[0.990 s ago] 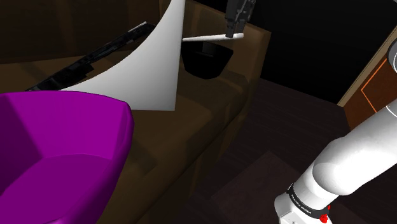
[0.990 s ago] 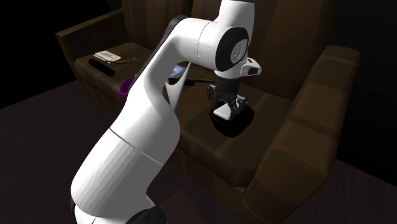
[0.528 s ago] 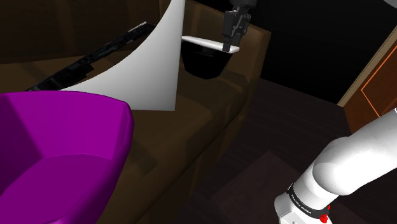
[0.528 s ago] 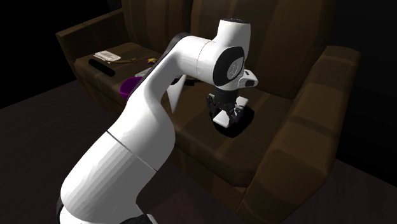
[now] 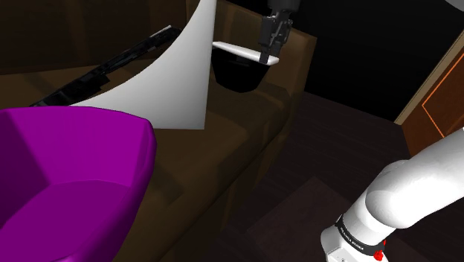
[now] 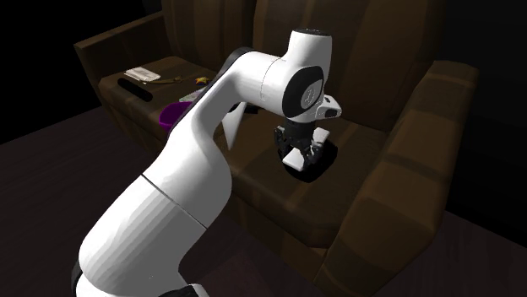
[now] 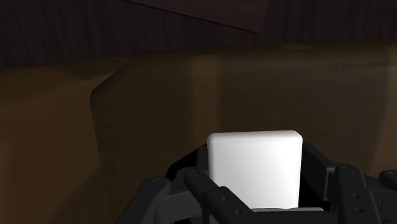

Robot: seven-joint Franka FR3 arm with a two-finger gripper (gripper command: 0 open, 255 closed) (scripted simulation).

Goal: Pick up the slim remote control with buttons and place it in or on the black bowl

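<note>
In the shoulder view, the left is taken up by a big glossy magenta rounded object (image 5: 67, 179). Behind it a long thin black object (image 5: 111, 65) lies along the brown sofa (image 5: 223, 156). Next comes a plain white curved sheet (image 5: 171, 82), rising to a point.

Just past the sheet's edge hangs the slim white bar-shaped remote control (image 5: 234, 49). No buttons are drawn on it. It lies nearly level over the mouth of the round black bowl (image 5: 239, 74), which sits on the sofa seat. Whether it touches the rim cannot be told.

The black two-finger gripper (image 5: 265, 56) comes down from above and clasps the remote around its middle, so its white ends jut out on both sides of the fingers. The wrist view confirms the hold: the fingers (image 7: 191, 184) press in on both sides of the white remote (image 7: 254, 168), the jaws narrow around it. Lower right, the white arm (image 5: 401, 201) rises from the stand.

The remote is probably light, rigid and smooth-shelled, so it needs little squeeze but could slip or swing about the pads. A pinch across the narrow width near the middle is steadier. It looks about as long as the bowl is wide, so it may bridge the rim or tilt in, which favours a low release.
</note>
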